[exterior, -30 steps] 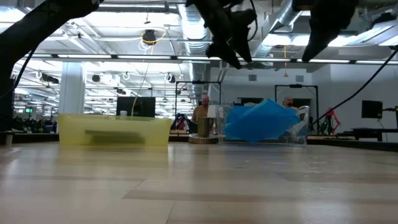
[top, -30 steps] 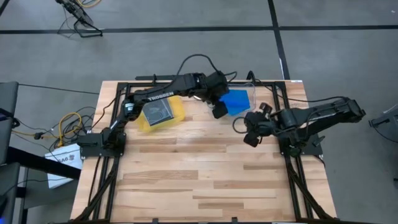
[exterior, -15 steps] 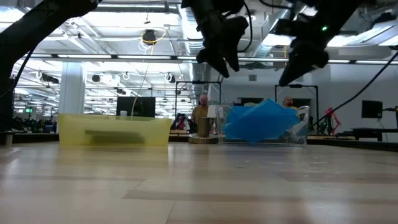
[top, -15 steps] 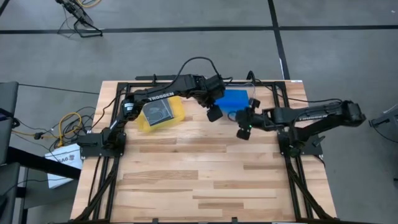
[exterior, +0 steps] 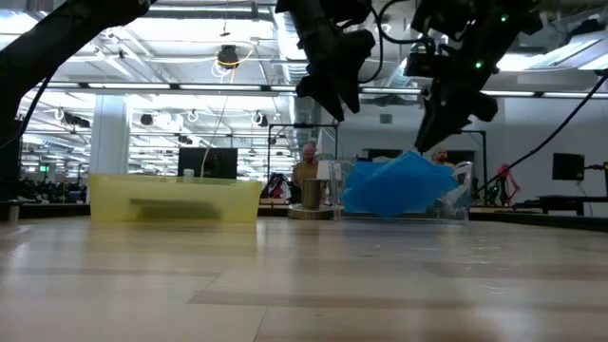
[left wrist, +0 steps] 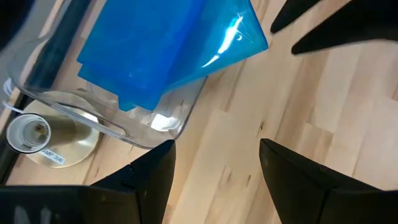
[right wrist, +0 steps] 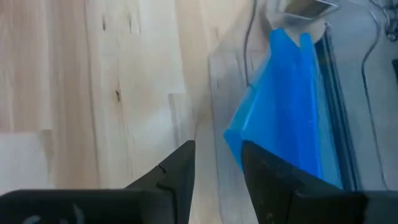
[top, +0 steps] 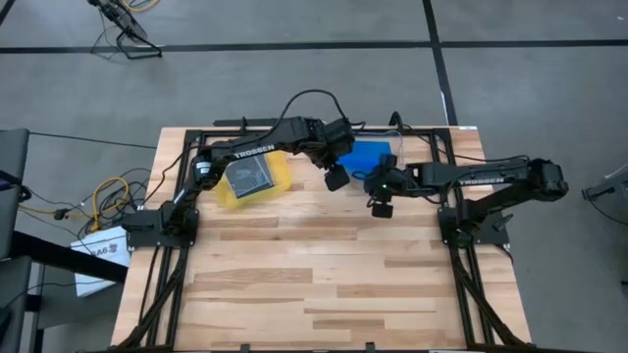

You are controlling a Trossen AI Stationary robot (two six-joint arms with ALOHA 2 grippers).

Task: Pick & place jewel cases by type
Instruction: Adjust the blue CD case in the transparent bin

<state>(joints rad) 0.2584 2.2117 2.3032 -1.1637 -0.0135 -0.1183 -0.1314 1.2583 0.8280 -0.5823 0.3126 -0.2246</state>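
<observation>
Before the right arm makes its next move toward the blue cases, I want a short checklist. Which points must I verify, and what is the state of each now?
1. Right gripper near the clear tub: ok, beside it, above the table.
2. Right fingers parted, empty: ok, narrow gap.
3. Blue jewel cases reachable: ok, leaning in the tub, tilted.
4. Left gripper out of the way: not ok, open, close to the tub.
5. Yellow tray holds a grey jewel case: ok.
6. Number of blue cases: cannot tell.
</observation>
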